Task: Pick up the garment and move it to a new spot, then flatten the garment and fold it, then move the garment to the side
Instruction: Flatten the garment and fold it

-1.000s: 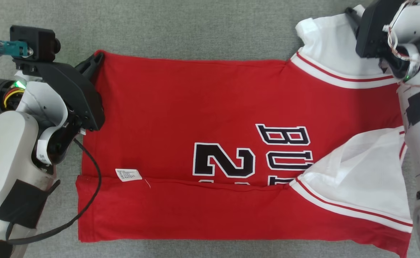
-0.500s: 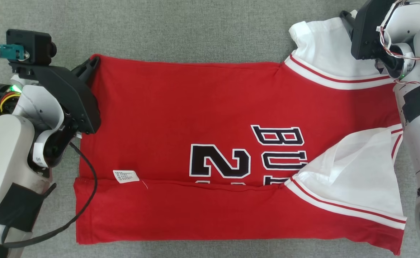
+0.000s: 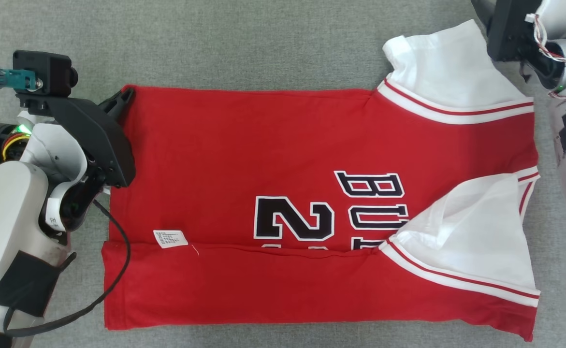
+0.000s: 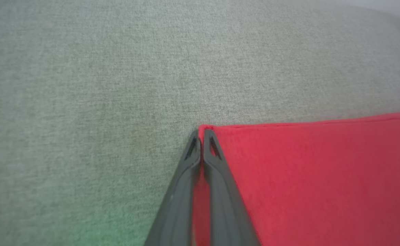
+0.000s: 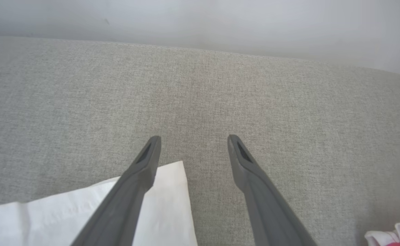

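Fabric pinched at the far-left hem corner is the risk: the left gripper (image 4: 201,135) has its jaws clenched on the red cloth jersey (image 3: 244,145) with white sleeves and black lettering, lying half-folded across the grey woven surface (image 3: 263,38). A sideways pull could slide the near fold (image 3: 263,249) open. Far right, the right gripper (image 5: 193,140) hangs with jaws released over one white sleeve (image 5: 83,218), so that end may drag and bunch.

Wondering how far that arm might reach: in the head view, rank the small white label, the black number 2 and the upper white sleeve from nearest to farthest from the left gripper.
From the left gripper, shut on the jersey corner:
1. small white label, lower down by the fold.
2. black number 2, mid-jersey.
3. upper white sleeve, far right side.
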